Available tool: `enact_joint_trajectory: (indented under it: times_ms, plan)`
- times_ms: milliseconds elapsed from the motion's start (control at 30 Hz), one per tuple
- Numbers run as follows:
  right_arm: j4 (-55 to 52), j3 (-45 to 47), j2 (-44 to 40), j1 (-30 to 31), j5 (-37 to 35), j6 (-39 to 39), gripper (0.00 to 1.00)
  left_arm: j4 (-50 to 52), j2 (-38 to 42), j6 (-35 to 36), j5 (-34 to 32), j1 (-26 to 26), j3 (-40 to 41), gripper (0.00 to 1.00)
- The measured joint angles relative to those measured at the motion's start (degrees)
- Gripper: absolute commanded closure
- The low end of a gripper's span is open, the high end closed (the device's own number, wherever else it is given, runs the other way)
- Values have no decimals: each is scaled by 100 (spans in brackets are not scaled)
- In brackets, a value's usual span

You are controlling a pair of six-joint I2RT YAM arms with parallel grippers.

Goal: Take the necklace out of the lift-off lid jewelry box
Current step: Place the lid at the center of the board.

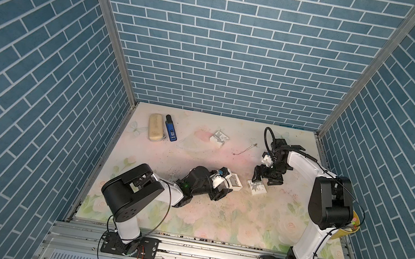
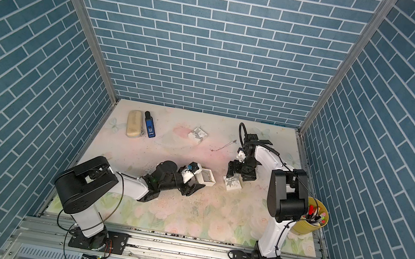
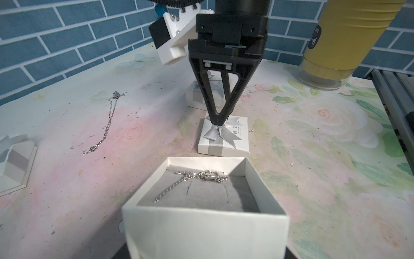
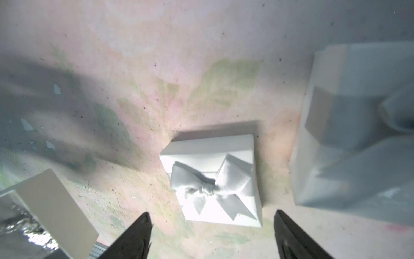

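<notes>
Both top views are bright, evenly lit and sharp, with the brick walls [image 1: 230,40] stretched by the wide lens toward the edges. In the right wrist view the ribboned lid [image 4: 212,179] glares blown-out white, a soft shadow crosses the table mat [image 4: 201,67], and another box [image 4: 358,134] is blurred. In the left wrist view, the near wall of the open jewelry box [image 3: 206,224] is soft.

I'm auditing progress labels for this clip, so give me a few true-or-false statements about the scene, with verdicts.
1. The lid is off the jewelry box. True.
2. The necklace rests inside the jewelry box. True.
3. The right gripper is clamped on the lid. False: its jaws stand open, holding nothing.
4. No other chain is in sight. False: a loose chain lies on the table.
</notes>
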State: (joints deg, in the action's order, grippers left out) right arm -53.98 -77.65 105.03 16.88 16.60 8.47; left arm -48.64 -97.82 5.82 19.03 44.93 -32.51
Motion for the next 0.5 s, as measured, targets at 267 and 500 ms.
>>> enact_joint_trajectory:
  times_ms: [267, 500]
  plan:
    - [494, 468, -1574, 208, 866, 426, 36, 48, 103, 133, -83, 0, -92, 49]
    - [914, 509, -1311, 533, 1506, 686, 43, 76, 173, 157, -85, 0, -236, 49]
